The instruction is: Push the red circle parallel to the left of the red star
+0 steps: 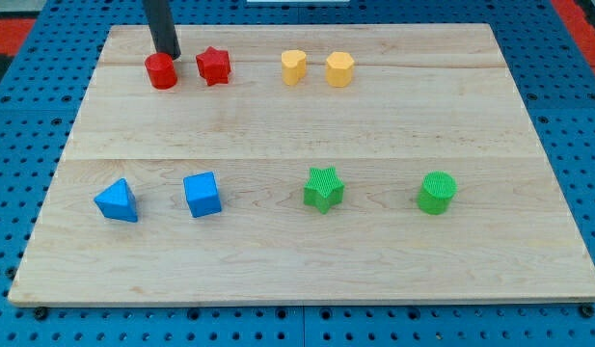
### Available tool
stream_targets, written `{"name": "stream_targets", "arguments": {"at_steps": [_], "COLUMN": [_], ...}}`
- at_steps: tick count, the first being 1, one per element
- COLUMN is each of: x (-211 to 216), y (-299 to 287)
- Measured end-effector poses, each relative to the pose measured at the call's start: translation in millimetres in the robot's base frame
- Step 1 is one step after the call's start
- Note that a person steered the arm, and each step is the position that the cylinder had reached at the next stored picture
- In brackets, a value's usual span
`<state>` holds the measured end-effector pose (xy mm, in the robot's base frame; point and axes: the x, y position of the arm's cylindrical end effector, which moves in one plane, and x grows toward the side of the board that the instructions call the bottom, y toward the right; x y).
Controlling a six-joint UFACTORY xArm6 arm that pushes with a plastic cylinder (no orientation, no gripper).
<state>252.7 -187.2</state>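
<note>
tip: no jaws on this rig, just a dark rod; my tip sits at the top edge of the red circle, touching or nearly, can't tell which
red circle: just left of the red star, roughly level w/ it; small gap btwn them
hidden: rod's upper part cut off by view's top
surface: pale wooden board; blue pegboard around it

The rod was plain, straight and dark grey-black, smooth-sided, without visible markings, cables or screws, down to my tip.
</note>
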Motion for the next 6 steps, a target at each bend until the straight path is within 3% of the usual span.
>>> {"name": "stream_targets", "arguments": {"at_steps": [1, 2, 3, 4, 5, 6], "x": [-61, -59, -59, -2, 76, 75], "y": [36, 98, 6, -90, -54, -2]}}
